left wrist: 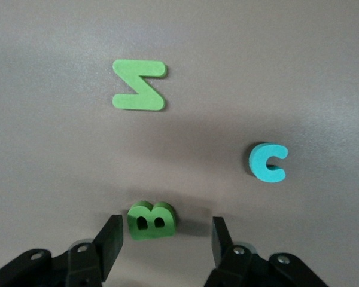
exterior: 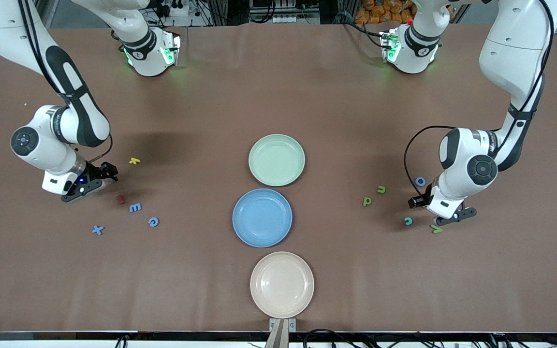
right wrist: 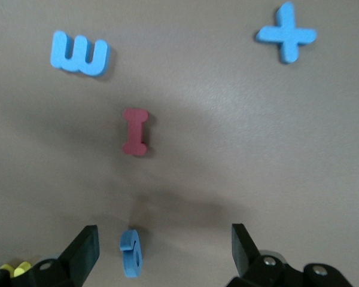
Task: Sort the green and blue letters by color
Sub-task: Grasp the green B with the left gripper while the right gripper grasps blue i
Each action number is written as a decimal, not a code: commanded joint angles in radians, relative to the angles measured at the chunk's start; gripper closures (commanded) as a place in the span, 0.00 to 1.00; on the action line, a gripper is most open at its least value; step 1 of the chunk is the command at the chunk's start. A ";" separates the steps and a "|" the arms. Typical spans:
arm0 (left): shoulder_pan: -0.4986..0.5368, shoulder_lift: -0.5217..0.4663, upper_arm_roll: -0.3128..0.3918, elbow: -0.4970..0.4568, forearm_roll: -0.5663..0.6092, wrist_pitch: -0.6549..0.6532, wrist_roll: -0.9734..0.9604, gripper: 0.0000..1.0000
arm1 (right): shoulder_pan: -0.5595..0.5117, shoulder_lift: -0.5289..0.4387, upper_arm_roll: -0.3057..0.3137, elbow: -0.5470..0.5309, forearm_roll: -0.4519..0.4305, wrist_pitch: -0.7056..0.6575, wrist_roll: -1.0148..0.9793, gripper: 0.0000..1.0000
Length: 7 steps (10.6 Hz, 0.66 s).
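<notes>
A green B (left wrist: 151,220) stands on the worktop (exterior: 278,96) between the left tool's (left wrist: 164,239) parted fingers, untouched; the right tool (right wrist: 164,248) gapes wide around a blue piece (right wrist: 131,253).

Open table (exterior: 336,87) between arms' bases; plates (exterior: 262,217) perhaps blocking mid-table.

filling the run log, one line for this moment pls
left gripper: open around green B | right gripper: open around blue letter | plates: empty
</notes>
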 commanded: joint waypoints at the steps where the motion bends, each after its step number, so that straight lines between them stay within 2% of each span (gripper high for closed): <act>1: 0.003 -0.009 0.003 -0.022 0.034 0.018 -0.011 0.35 | -0.013 0.001 0.007 -0.033 -0.016 0.026 -0.010 0.06; 3: 0.003 -0.008 0.005 -0.022 0.034 0.018 -0.009 0.36 | -0.014 -0.002 0.007 -0.070 -0.016 0.066 -0.010 0.06; 4: 0.003 -0.005 0.005 -0.022 0.034 0.018 -0.009 0.41 | -0.014 -0.007 0.007 -0.086 -0.017 0.071 -0.010 0.08; 7: 0.015 0.002 0.005 -0.020 0.075 0.019 -0.009 0.46 | -0.014 -0.008 0.007 -0.110 -0.016 0.094 -0.010 0.21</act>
